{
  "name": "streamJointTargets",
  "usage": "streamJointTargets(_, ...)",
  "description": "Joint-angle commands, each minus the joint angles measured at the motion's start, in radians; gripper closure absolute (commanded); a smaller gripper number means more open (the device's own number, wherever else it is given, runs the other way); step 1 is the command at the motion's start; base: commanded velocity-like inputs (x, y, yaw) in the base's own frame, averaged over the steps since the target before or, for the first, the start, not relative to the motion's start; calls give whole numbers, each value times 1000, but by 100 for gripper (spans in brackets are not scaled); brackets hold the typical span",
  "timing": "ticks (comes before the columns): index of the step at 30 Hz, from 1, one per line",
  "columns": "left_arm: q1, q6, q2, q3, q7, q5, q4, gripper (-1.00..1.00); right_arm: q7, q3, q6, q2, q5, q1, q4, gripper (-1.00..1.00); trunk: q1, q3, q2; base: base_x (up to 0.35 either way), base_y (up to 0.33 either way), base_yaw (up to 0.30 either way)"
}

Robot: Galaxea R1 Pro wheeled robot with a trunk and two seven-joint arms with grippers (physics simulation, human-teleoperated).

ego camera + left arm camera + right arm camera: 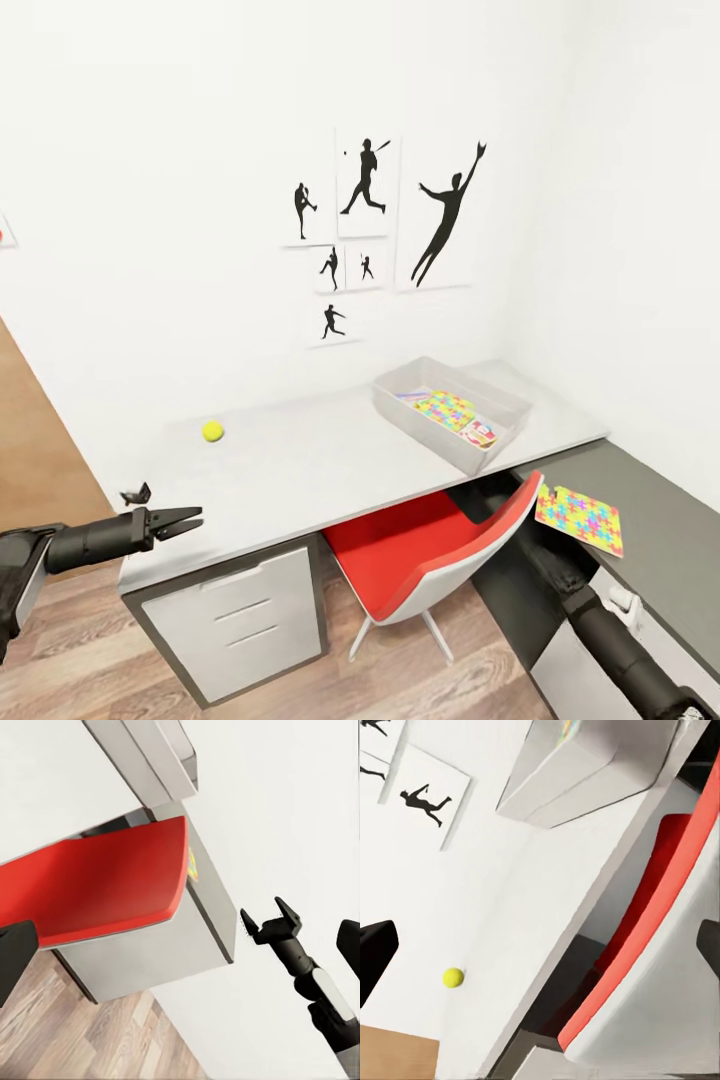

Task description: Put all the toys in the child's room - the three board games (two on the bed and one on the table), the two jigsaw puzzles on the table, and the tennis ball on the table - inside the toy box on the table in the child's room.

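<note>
Toy box (505, 402) on the far right of the bench (300, 470) already holds a jigsaw puzzle plus a boxed game or so. Left to go: tennis ball (212, 431) far left and another puzzle (579, 520) near right. Left gripper (186, 520) empty, fingers wide open; can't tell the right one's.

Yellow tennis ball (212, 431) on table (300, 470)

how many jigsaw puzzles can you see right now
2: one jigsaw puzzle in the toy box lies among other items, and one jigsaw puzzle by the chair rests on the dark side surface, right of the red chair. Others may be hidden.
</note>
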Motion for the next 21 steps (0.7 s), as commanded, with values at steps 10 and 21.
streamJointTargets(10,-1,22,-37,-15,-4,-6,-2,-100,-237,8,-57,39,-44,-42,-14,-100,39,-33,-71,0,0,0)
streamJointTargets(21,-1,22,-37,-17,-4,-6,-2,-100,-276,7,-171,99,-50,-46,-7,-100,81,-67,-148,0,0,0)
